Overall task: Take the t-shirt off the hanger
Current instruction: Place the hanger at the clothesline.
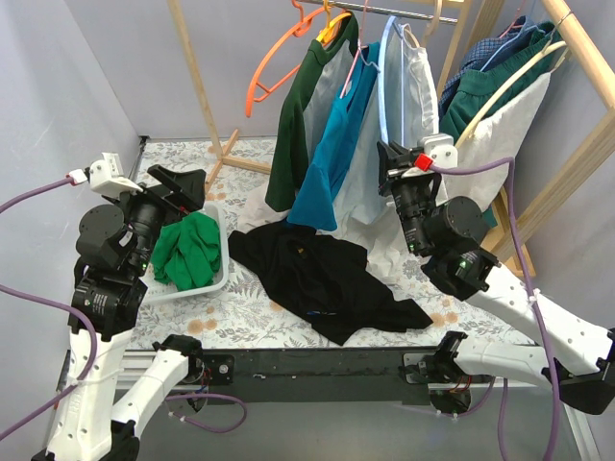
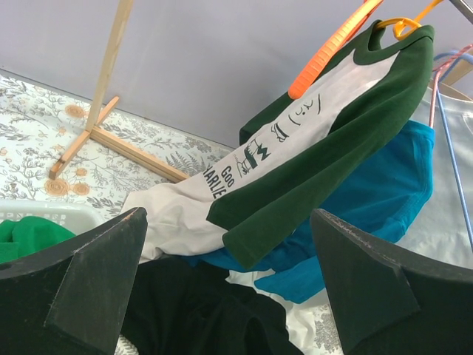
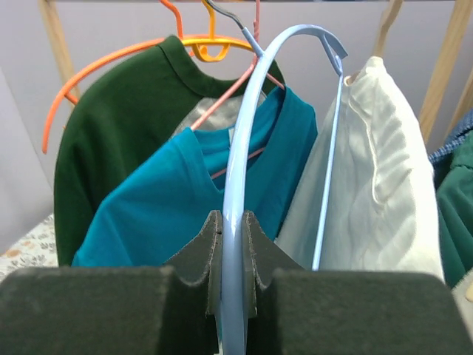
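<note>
My right claw (image 3: 233, 231) is clamped on the pale blue hanger (image 3: 246, 133), the white t-shirt (image 3: 377, 177) hanging beside it; my left claw (image 2: 229, 237) gapes wide, holding nothing

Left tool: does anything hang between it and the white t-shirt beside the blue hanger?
Yes: the green shirt and teal shirt hang between the left tool and white t-shirt; the right tool grips the blue hanger.

Pale-blue hanger (image 3: 238, 148) hangs upright beside white t-shirt (image 3: 384, 185).
</note>
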Robot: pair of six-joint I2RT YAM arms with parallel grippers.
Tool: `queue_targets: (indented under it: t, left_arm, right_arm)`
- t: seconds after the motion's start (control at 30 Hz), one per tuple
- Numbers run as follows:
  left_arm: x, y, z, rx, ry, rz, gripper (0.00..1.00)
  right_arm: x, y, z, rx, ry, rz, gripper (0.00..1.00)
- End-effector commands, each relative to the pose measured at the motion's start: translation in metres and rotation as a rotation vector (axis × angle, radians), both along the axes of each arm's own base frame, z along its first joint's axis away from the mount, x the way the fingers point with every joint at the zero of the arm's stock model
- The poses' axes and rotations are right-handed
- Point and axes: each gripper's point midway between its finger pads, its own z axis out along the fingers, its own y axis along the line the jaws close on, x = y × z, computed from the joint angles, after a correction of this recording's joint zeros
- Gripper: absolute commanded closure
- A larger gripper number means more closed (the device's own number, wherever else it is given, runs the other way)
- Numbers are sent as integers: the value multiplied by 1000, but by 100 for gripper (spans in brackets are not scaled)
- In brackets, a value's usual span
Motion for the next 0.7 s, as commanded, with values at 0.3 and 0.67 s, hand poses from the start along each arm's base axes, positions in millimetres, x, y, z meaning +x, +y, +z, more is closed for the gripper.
queue_targets:
  t: [0.3,0.67]
  left_arm:
    - [-1,-6,-12,5,38,-37,7]
    - [-1,-7,-15,10,46,-43,6]
  right_arm:
    - [48,-11,66,311,-134,65,99]
    - [77,-14,89,441,-185,108,99]
